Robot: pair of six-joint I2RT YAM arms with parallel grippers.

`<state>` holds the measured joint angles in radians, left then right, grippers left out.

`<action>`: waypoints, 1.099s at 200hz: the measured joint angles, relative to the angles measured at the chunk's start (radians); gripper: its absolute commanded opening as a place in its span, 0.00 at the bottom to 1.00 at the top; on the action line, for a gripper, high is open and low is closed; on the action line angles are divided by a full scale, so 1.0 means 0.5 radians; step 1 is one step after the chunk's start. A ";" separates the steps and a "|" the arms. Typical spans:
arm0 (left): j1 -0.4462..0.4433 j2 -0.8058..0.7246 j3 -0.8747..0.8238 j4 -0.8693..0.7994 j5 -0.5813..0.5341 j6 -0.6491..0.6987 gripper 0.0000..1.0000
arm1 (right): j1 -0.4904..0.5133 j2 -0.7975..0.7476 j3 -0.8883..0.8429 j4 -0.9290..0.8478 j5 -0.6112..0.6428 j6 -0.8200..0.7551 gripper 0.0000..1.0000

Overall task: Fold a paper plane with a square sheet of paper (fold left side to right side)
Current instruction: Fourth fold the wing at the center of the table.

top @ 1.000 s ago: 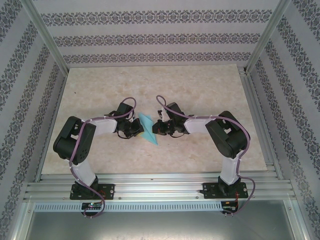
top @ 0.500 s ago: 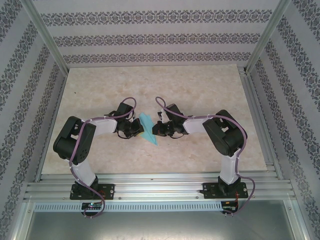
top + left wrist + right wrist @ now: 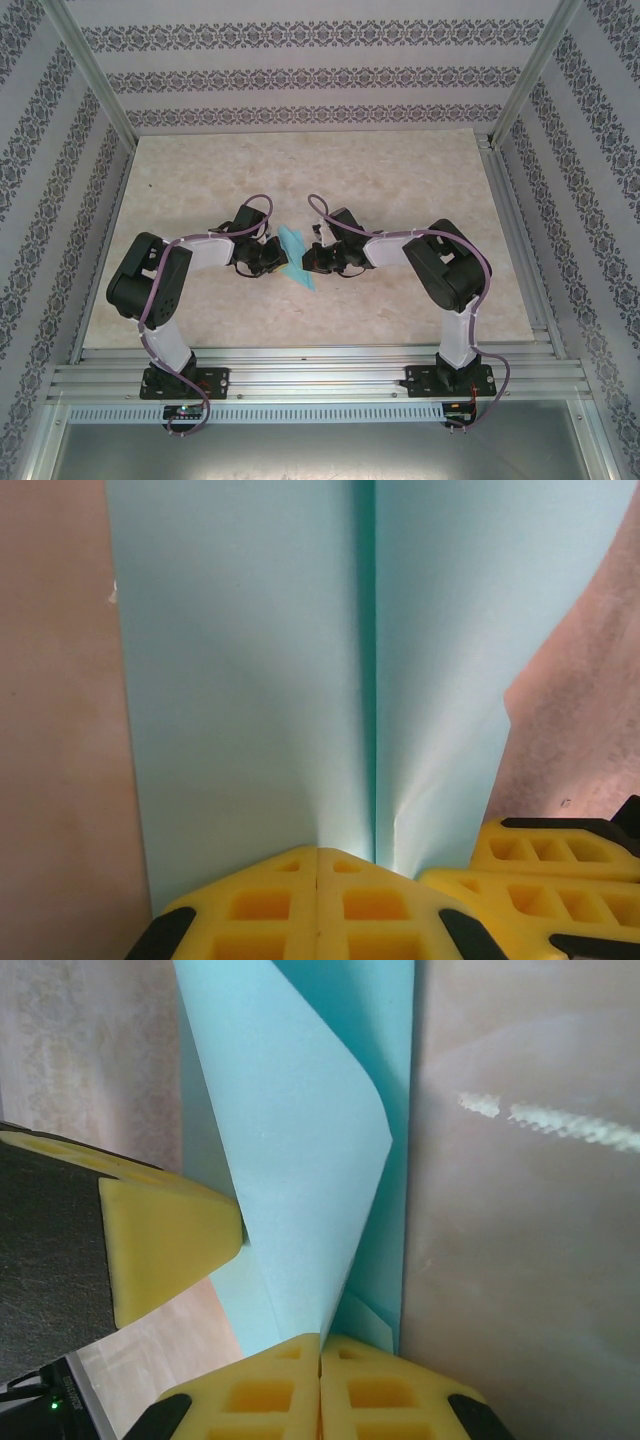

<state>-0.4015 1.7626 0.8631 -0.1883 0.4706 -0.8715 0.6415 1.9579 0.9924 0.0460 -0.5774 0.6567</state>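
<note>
Both grippers pinched shut on the folded sheet of paper (image 3: 296,257) at the centre of the table (image 3: 200,180). Long axis far-left to near-right. Left gripper (image 3: 317,880) on its left side, right gripper (image 3: 320,1360) opposite, equally near.

Bright, even light fills the overhead view, and the arms throw only faint, soft shadows on the table (image 3: 400,180). In the left wrist view a dark shadow line runs down the crease of the sheet of paper (image 3: 250,680). In the right wrist view a white glare streak crosses the soft-focus table.
</note>
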 measured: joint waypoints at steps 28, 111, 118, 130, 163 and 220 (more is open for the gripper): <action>0.000 0.004 0.003 0.001 0.005 0.001 0.03 | 0.000 0.002 0.028 -0.043 0.000 -0.018 0.08; 0.000 0.007 0.005 0.001 0.007 0.002 0.03 | 0.000 0.009 0.113 -0.192 0.006 -0.129 0.08; 0.000 0.008 0.005 0.002 0.007 0.002 0.03 | 0.000 0.009 0.116 -0.198 0.007 -0.137 0.08; 0.000 0.008 0.005 0.002 0.007 0.002 0.03 | 0.000 0.009 0.118 -0.207 0.008 -0.151 0.08; 0.000 0.008 0.005 0.002 0.008 0.002 0.03 | -0.001 0.018 0.122 -0.217 0.014 -0.167 0.08; 0.000 0.016 0.005 0.018 0.021 0.005 0.03 | -0.004 0.043 0.159 -0.265 0.014 -0.201 0.08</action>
<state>-0.4015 1.7706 0.8654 -0.1791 0.4812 -0.8688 0.6395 1.9797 1.0718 -0.0864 -0.5705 0.5564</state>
